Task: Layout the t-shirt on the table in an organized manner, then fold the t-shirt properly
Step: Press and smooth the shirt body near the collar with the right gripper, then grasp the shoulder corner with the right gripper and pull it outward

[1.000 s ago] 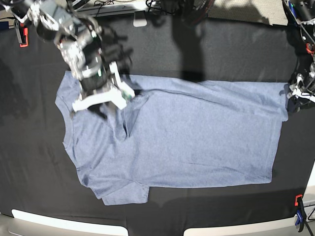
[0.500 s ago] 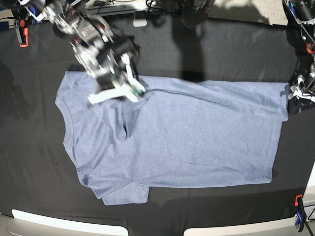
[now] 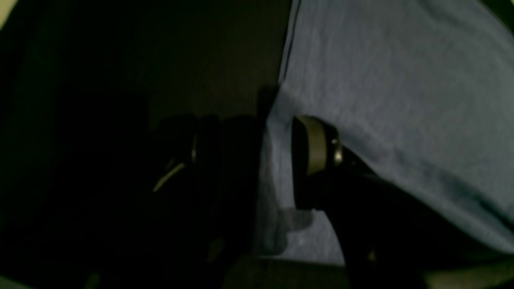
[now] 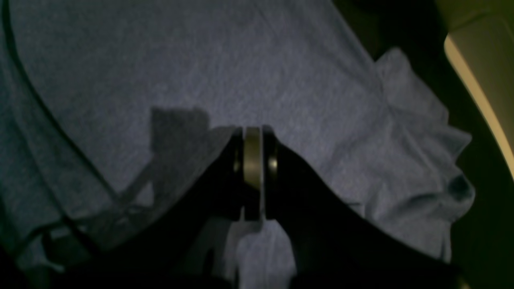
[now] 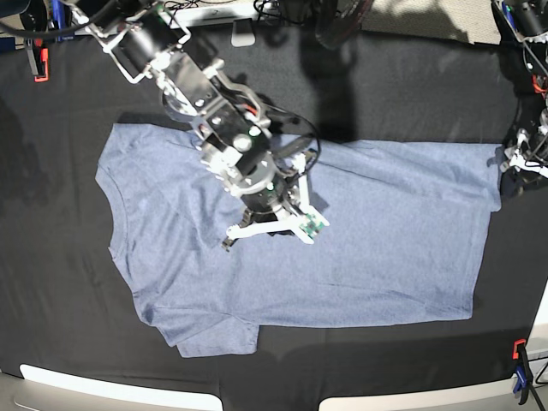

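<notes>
The t-shirt lies spread on the black table, plain blue-grey side up, collar to the left and hem to the right. No lettering shows. My right gripper hovers over the shirt's middle. In the right wrist view its jaws are pressed together with nothing between them, above the fabric. My left gripper is at the shirt's far right hem corner. In the left wrist view it is partly open over the shirt's edge.
Orange clamps stand at the table's far left edge and front right edge. Cables and a white device lie along the back. Pale strips mark the front edge.
My right arm has swung from the shirt's upper left shoulder rightward and down to over the shirt's middle. The left arm and the hem corner have stayed put.
</notes>
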`<state>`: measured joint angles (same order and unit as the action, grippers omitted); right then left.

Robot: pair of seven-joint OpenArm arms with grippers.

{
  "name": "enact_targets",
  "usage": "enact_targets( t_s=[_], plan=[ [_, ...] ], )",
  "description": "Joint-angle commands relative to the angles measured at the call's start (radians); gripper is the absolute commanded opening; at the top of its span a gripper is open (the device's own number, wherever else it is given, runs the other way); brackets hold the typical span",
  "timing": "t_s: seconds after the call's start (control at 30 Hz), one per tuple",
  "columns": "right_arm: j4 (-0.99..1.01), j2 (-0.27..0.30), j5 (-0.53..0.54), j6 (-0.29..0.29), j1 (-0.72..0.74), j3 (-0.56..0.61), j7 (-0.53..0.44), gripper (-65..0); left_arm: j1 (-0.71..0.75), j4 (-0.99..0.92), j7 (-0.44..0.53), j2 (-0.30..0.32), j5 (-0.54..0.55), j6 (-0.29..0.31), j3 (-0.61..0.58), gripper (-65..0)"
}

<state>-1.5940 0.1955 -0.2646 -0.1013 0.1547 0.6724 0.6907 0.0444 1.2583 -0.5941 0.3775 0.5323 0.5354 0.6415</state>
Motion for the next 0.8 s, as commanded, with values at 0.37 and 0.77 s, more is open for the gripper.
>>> enact_targets(
  t_s=[0.37,0.77],
  plan=[
    [-0.334,0.247,-0.088,0.011,-0.219,-0.031,0.067,-52.1,0.12,0.028,-0.079,0.101,0.184,0.083,0.005,-38.3],
    [-0.588,0.412,-0.104,0.011,-0.499,-0.179,0.078,-52.1,0.064,0.026,-0.046,0.051,0.105,0.068,0.005,-38.3]
  ],
)
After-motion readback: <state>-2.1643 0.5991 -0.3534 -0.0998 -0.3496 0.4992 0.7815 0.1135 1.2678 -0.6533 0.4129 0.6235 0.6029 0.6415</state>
